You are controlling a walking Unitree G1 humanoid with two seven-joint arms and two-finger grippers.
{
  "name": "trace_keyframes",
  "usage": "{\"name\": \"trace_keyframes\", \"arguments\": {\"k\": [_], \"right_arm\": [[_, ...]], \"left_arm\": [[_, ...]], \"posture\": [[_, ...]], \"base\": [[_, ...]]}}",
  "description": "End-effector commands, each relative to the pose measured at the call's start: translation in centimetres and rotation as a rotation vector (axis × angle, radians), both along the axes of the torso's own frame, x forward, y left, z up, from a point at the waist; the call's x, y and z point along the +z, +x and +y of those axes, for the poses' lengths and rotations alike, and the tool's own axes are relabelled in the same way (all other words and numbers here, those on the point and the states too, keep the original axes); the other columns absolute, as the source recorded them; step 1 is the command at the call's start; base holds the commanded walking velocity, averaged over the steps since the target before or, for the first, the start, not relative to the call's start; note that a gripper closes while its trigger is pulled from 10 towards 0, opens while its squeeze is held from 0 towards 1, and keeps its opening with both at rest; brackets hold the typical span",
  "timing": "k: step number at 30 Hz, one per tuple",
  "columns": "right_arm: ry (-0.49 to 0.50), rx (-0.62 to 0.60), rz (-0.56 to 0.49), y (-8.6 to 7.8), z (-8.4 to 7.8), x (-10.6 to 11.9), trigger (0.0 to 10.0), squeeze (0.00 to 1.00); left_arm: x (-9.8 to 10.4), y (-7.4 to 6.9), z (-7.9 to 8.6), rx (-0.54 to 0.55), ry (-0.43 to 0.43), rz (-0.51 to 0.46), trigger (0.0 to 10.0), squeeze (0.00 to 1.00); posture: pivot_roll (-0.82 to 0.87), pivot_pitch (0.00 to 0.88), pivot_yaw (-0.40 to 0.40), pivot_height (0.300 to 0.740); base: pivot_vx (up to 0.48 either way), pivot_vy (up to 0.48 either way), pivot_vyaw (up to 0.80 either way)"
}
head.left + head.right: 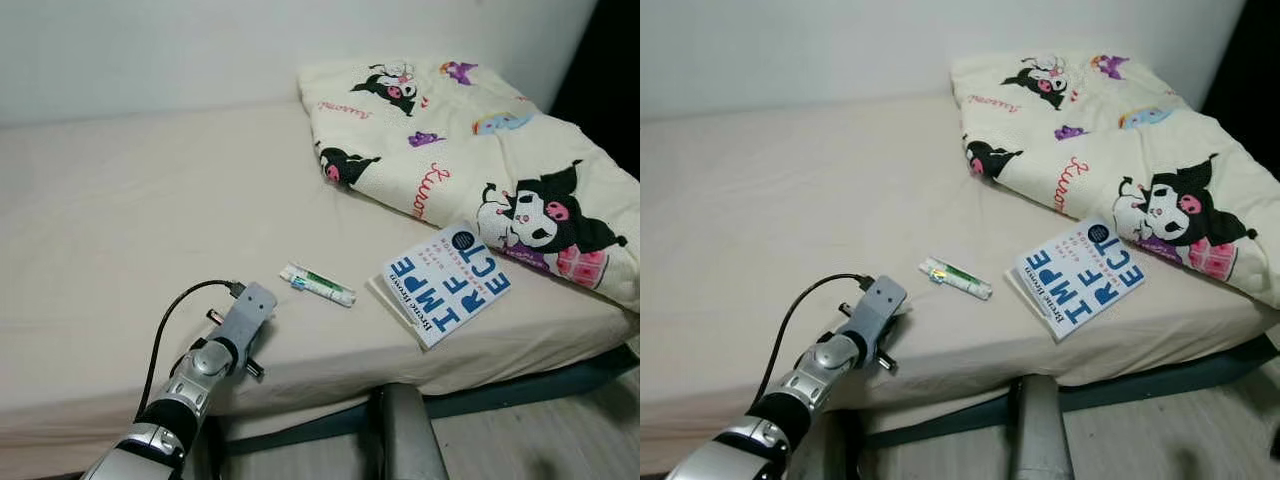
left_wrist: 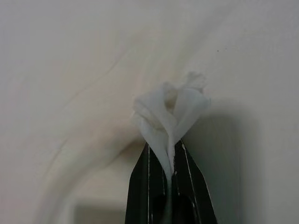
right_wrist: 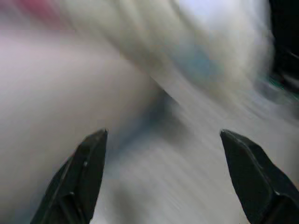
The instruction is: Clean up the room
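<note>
jaws on my left gripper (image 2: 169, 156) are pinched tight on a crumpled white tissue (image 2: 170, 105), held just over the bed sheet (image 1: 130, 220) at the near left edge of the mattress. right gripper (image 3: 163, 172) has its fingers spread wide w/ nothing between them; that view is blurred, can't tell what it's over. so i reckon i'm mid pickup on the trash step: tissue is grabbed, not yet binned. still lying on the bed: a small white tube (image 1: 318, 284) near the middle of the near edge, a blue-and-white book (image 1: 447, 281) just right of it, touching the cartoon-print blanket (image 1: 470, 140) folded at the far right. next i need to lift the tissue clear w/o dropping it and find a bin, no bin visible from the head cams. then back for tube & book.
</note>
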State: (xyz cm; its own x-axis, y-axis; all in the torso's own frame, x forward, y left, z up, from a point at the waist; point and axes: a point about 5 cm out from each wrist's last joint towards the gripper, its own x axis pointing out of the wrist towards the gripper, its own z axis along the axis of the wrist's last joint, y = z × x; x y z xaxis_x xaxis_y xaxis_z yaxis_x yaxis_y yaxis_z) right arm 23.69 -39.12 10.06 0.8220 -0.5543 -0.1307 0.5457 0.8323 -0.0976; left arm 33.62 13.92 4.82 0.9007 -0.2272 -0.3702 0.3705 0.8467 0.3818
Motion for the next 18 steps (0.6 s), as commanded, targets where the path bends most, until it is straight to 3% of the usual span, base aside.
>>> {"name": "trace_keyframes", "arguments": {"k": [1,2,4,5,7,8,9,10,11,13,15,16,18], "right_arm": [[0.061,0.330,-0.205,4.5,5.5,4.0,10.0,0.00],[0.061,0.330,-0.205,4.5,5.5,4.0,10.0,0.00],[0.130,0.653,-0.299,7.0,12.0,6.4,10.0,0.00],[0.130,0.653,-0.299,7.0,12.0,6.4,10.0,0.00],[0.151,0.873,-0.311,7.8,16.6,7.3,10.0,0.00],[0.151,0.873,-0.311,7.8,16.6,7.3,10.0,0.00],[0.164,0.991,-0.316,8.2,19.5,7.7,10.0,0.00],[0.176,1.053,-0.311,9.0,21.5,7.5,10.0,1.00],[0.176,1.053,-0.311,9.0,21.5,7.5,10.0,1.00],[0.158,1.073,-0.263,10.8,23.4,6.6,10.0,1.00],[0.123,1.020,-0.189,12.1,23.3,5.3,10.0,1.00],[0.123,1.020,-0.189,12.1,23.3,5.3,10.0,1.00],[0.062,0.941,-0.113,13.2,22.4,4.5,10.0,1.00]], "left_arm": [[-1.4,-0.9,0.6,0.015,0.040,0.056,0.0,0.00],[-1.4,-0.9,0.6,0.015,0.040,0.056,0.0,0.00],[-1.2,-0.7,0.6,0.032,0.029,0.046,0.0,0.00],[-1.2,-0.7,0.6,0.032,0.029,0.046,0.0,0.00],[-1.0,-0.5,0.8,0.060,0.002,0.042,0.0,0.00],[-1.0,-0.5,0.8,0.060,0.002,0.042,0.0,0.00],[-0.8,-0.4,1.0,0.089,-0.044,0.039,0.0,0.00],[-0.4,-0.1,1.3,0.124,-0.121,0.030,0.0,0.00],[-0.4,-0.1,1.3,0.124,-0.121,0.030,0.0,0.00],[0.7,0.4,1.6,0.174,-0.266,-0.007,0.0,0.00],[2.4,1.1,2.1,0.194,-0.370,-0.069,0.0,0.00],[2.4,1.1,2.1,0.194,-0.370,-0.069,0.0,0.00],[4.8,1.7,2.8,0.180,-0.456,-0.154,0.0,0.00]], "posture": [[-0.11,0.145,0.026,0.506],[-0.11,0.145,0.026,0.506],[-0.10,0.142,0.019,0.506],[-0.10,0.142,0.019,0.506],[-0.09,0.142,0.015,0.506],[-0.09,0.142,0.015,0.506],[-0.08,0.142,0.010,0.506],[-0.07,0.143,0.006,0.506],[-0.07,0.143,0.006,0.506],[-0.03,0.149,-0.003,0.506],[-0.01,0.155,-0.011,0.506],[-0.01,0.155,-0.011,0.506],[0.04,0.174,-0.020,0.506]], "base": [[0.000,0.000,0.00],[0.000,0.000,0.00],[0.000,0.000,0.00],[0.000,0.000,0.00],[0.000,0.000,0.00],[0.000,0.000,0.00],[0.000,0.000,0.00],[0.000,0.000,0.00],[0.000,0.000,0.00],[0.000,0.000,0.00],[0.000,0.000,0.00],[0.000,0.000,0.00],[0.000,0.000,0.00]]}}
